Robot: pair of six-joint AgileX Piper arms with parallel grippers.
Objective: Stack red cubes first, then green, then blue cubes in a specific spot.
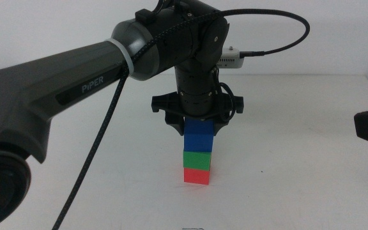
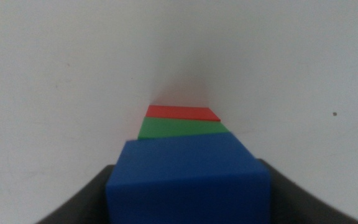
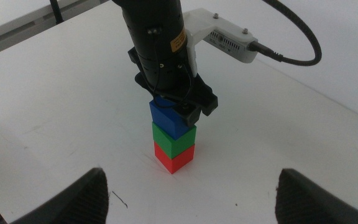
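White matte worktop [image 1: 299, 160] fills every view, bare apart from a small dark speck seen from the left wrist camera and a faint scratch near the right arm's jaws.

Largest on it is the left Piper arm [image 1: 75, 89], which comes in from the left side of the middle view and bends straight down over the centre of the worktop, a braided cable [image 1: 94, 160] trailing along it and a white wrist camera [image 3: 229, 38] jutting from its side.

Its left gripper [image 1: 199, 130] points downward and is clenched on the blue cube [image 1: 199, 137], one dark jaw pressed against each side of it; the jaws stand only as far apart as the cube is wide.

That blue cube sits on top of the green cube [image 1: 197, 158], which rests on the red cube [image 1: 197, 175], and the red cube stands flat on the worktop. Together they form an upright three-high stack at the middle of the worktop, the blue one set slightly askew from the two below it.

Well off to the right, the right gripper [image 3: 191, 199] waits high over the worktop, its two jaws spread wide and grasping nothing, facing the stack from a distance.
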